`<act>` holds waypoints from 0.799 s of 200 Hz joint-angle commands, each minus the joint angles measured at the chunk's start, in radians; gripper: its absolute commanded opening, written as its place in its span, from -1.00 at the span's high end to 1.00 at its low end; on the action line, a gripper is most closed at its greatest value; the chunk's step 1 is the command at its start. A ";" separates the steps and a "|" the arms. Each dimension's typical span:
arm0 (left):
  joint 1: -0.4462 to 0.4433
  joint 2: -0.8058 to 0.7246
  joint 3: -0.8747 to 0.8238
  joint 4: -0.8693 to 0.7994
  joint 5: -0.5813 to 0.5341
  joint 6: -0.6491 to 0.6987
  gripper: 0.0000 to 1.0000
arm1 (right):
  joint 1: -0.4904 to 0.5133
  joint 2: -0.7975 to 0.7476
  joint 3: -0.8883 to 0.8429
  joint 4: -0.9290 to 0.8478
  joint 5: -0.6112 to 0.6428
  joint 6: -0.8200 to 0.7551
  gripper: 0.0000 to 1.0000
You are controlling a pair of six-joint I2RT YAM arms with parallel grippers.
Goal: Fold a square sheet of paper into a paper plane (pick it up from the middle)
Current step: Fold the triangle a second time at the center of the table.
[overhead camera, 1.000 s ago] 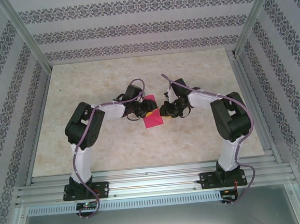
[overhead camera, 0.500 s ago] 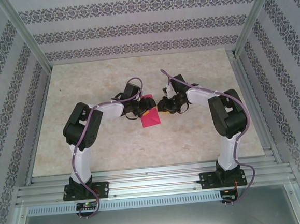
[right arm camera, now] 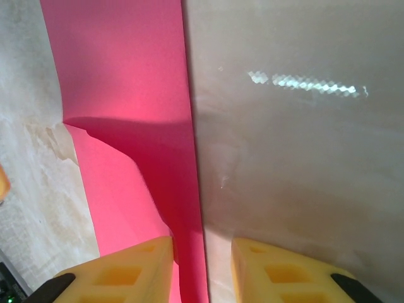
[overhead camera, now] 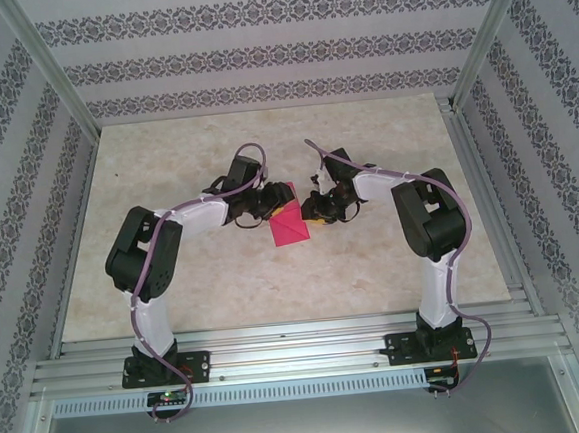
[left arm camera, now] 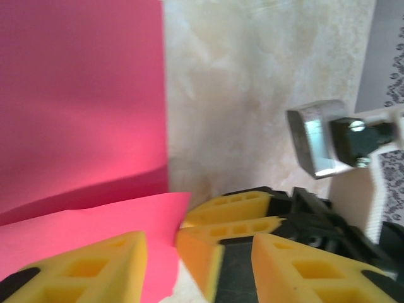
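Note:
The square sheet of paper (overhead camera: 288, 227) is bright pink and lies on the table between the two grippers, partly folded, with one flap lifted. My left gripper (overhead camera: 269, 208) is at its left edge, and my right gripper (overhead camera: 312, 211) is at its right edge. In the left wrist view the sheet (left arm camera: 82, 95) fills the left side. The raised flap reaches in between the fingers of the open left gripper (left arm camera: 199, 252), where a yellow finger of the right gripper also sits. In the right wrist view the open right gripper (right arm camera: 202, 249) straddles the sheet's (right arm camera: 126, 76) right edge without pinching it. The paper plane is not yet made.
The beige marbled table (overhead camera: 165, 166) stretches to patterned walls on three sides. An aluminium rail (overhead camera: 300, 351) at the near edge carries both arm bases. A metal bracket (left arm camera: 315, 142) stands past the left gripper.
The left arm swung its elbow out to the left and its gripper moved slightly farther away. The right gripper edged left, closer to the left one. The sheet shifted a little left and folded more.

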State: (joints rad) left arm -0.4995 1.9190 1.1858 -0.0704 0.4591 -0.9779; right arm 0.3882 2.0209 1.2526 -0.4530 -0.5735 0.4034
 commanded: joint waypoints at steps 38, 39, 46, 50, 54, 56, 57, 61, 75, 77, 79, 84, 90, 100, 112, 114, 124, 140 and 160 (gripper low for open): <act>0.009 0.065 0.011 0.044 0.030 -0.016 0.18 | 0.069 0.028 0.002 0.090 -0.009 0.031 0.51; 0.010 0.067 0.013 0.043 0.031 -0.015 0.18 | 0.069 0.028 0.001 0.091 -0.009 0.032 0.51; 0.011 0.077 0.022 0.033 0.031 -0.012 0.18 | 0.068 0.028 -0.001 0.097 -0.009 0.039 0.49; 0.012 0.082 0.026 0.023 0.026 -0.008 0.19 | 0.066 0.030 0.000 0.096 -0.014 0.040 0.50; 0.011 0.085 0.027 0.016 0.021 -0.007 0.20 | 0.066 0.031 0.003 0.093 -0.017 0.040 0.50; 0.012 0.087 0.028 0.013 0.018 -0.005 0.21 | 0.067 0.032 0.002 0.093 -0.017 0.039 0.50; 0.012 0.089 0.028 0.013 0.017 -0.005 0.21 | 0.067 0.032 0.002 0.093 -0.017 0.040 0.50; 0.012 0.092 0.027 0.010 0.016 -0.007 0.22 | 0.067 0.032 0.002 0.094 -0.016 0.041 0.50; 0.011 0.094 0.011 0.017 0.003 -0.012 0.23 | 0.070 0.024 0.002 0.088 -0.017 0.041 0.49; 0.012 0.094 0.009 0.019 0.001 -0.014 0.23 | 0.070 0.022 0.002 0.089 -0.017 0.041 0.49; 0.012 0.094 0.007 0.019 -0.001 -0.014 0.23 | 0.072 0.020 0.001 0.090 -0.018 0.042 0.49; 0.011 0.096 0.007 0.012 -0.006 -0.014 0.24 | 0.072 0.017 -0.001 0.090 -0.022 0.041 0.50; 0.011 0.100 0.011 -0.004 -0.012 -0.012 0.25 | 0.073 0.009 -0.002 0.088 -0.015 0.041 0.50; 0.011 0.104 0.013 -0.012 -0.014 -0.009 0.27 | 0.076 -0.003 -0.004 0.089 0.000 0.044 0.49; 0.011 0.100 0.008 -0.013 -0.022 -0.011 0.28 | 0.077 -0.007 0.001 0.076 0.007 0.043 0.49; 0.011 0.101 0.009 -0.013 -0.023 -0.009 0.28 | 0.077 -0.007 0.003 0.075 0.008 0.045 0.49; 0.011 0.101 0.012 -0.023 -0.022 -0.004 0.28 | 0.077 -0.005 0.001 0.077 0.009 0.044 0.48; 0.011 0.107 0.019 -0.033 -0.018 0.003 0.28 | 0.076 0.013 0.002 0.073 0.018 0.045 0.48; 0.012 0.107 0.019 -0.036 -0.017 0.002 0.28 | 0.084 0.014 0.001 0.080 -0.003 0.046 0.47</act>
State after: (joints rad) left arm -0.4953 2.0079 1.1873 -0.0799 0.4541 -0.9840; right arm 0.4614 2.0212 1.2530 -0.4103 -0.5480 0.4335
